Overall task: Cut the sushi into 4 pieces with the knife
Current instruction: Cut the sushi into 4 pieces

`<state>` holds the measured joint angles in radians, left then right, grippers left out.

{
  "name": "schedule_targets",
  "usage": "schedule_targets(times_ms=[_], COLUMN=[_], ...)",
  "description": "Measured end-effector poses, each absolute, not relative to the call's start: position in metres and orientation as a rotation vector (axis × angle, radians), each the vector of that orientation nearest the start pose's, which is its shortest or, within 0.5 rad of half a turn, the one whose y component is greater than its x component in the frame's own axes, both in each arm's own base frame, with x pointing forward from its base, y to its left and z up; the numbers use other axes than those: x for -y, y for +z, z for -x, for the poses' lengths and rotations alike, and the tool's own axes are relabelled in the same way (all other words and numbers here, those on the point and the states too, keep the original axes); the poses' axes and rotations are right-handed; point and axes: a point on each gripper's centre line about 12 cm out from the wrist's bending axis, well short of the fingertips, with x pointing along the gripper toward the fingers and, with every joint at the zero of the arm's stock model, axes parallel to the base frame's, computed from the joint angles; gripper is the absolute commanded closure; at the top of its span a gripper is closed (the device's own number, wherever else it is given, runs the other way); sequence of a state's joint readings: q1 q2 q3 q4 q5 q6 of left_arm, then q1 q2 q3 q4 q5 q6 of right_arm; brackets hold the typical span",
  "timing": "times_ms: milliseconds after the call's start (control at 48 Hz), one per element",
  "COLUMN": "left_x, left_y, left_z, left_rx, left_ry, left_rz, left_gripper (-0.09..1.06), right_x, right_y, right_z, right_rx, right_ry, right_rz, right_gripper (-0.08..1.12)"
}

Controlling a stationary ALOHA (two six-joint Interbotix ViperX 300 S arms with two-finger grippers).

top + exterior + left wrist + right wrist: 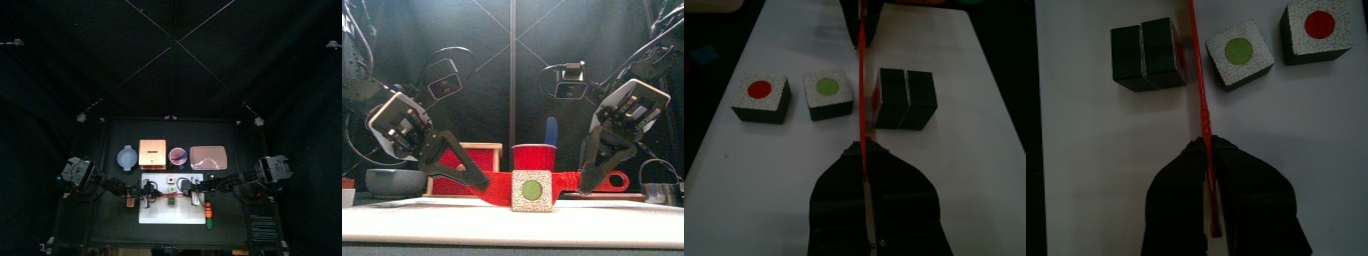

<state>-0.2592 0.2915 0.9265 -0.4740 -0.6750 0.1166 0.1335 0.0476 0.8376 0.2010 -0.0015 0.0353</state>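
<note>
the flat white cutting board (969, 112) is plain white. on it, the dark green double block of sushi (909, 98) has red on its end face. the cube sushi piece with a green dot (827, 96) has a white, faintly speckled face, and the cube sushi piece with a red dot (760, 98) has the same white; both have dark green sides. the thin red toy knife (862, 90) is red all over. farther back, the round red cup (536, 157) holds a blue toy knife (551, 130). to its left are the pale wooden box with a red drawer front (462, 165) and the blue-grey bowl (393, 182). the flat pink tray (210, 157) is at the far right.
</note>
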Motion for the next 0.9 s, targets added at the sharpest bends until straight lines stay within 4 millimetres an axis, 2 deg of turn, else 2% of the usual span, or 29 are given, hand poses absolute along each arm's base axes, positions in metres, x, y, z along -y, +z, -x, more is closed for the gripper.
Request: schedule_targets(times_ms=[271, 542, 750, 896], left_x=[0.053, 0.033, 0.02, 0.022], left_y=[0.05, 0.052, 0.063, 0.077], left_z=[-0.338, -0.342, -0.343, -0.342], left_rx=[-0.572, -0.566, -0.543, -0.542], left_ry=[0.127, 0.152, 0.169, 0.147], left_rz=[0.107, 0.063, 0.041, 0.052], left_gripper=[0.81, 0.81, 0.81, 0.81], right_x=[-0.037, -0.021, -0.015, -0.017], right_y=[0.098, 0.103, 0.108, 0.117], right_z=[-0.337, -0.337, -0.337, -0.338], right_rx=[-0.893, -0.886, -0.874, -0.857], right_ry=[-0.005, -0.035, -0.045, -0.036], right_rz=[-0.175, -0.175, -0.17, -0.167], right_gripper=[0.93, 0.93, 0.93, 0.93])
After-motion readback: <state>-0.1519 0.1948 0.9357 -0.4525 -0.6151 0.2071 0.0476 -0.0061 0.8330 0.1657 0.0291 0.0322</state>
